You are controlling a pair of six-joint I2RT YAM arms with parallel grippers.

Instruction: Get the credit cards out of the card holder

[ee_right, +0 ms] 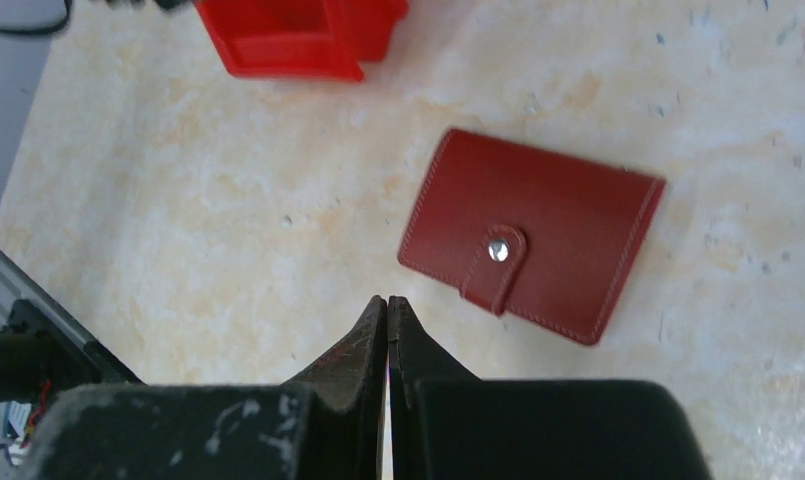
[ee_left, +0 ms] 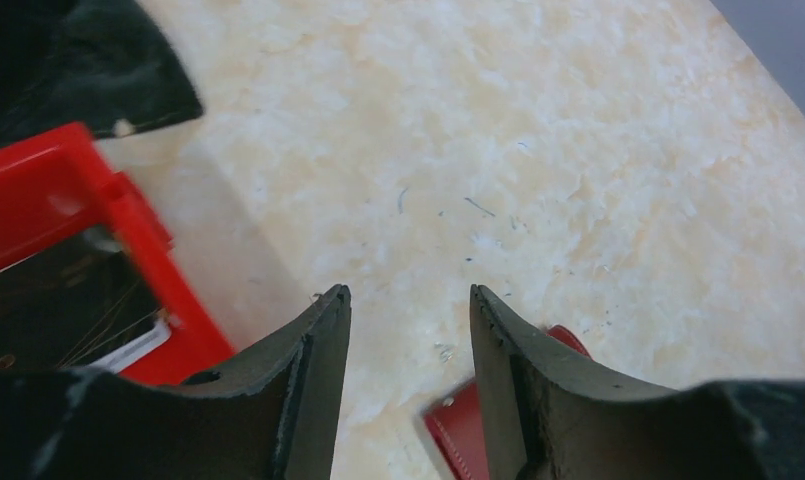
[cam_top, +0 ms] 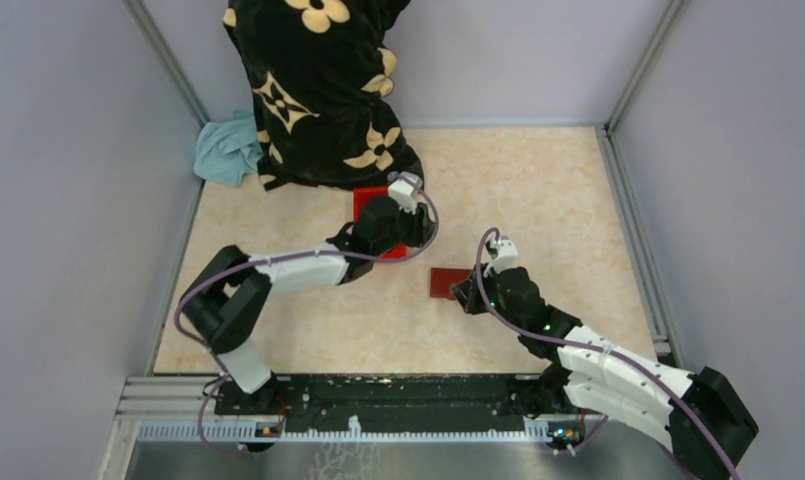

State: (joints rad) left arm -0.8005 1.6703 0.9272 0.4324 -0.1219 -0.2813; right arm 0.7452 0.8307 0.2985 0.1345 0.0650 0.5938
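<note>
The card holder [ee_right: 533,235] is a small dark red wallet lying flat and folded on the table, its strap snapped over a silver stud. In the top view the card holder [cam_top: 448,283] sits mid-table. My right gripper [ee_right: 388,300] is shut on nothing, its tips just short of the wallet's near edge, and it shows beside the wallet in the top view [cam_top: 466,292]. My left gripper [ee_left: 408,295] is open and empty above bare table, with a corner of the card holder [ee_left: 458,430] under its right finger. No credit cards show.
A bright red plastic box [cam_top: 376,205] lies under my left arm, and the same red box [ee_left: 128,230] has something pale inside that I cannot identify. A black flowered cloth [cam_top: 318,90] and a teal rag [cam_top: 228,150] lie at the back. Grey walls enclose the table.
</note>
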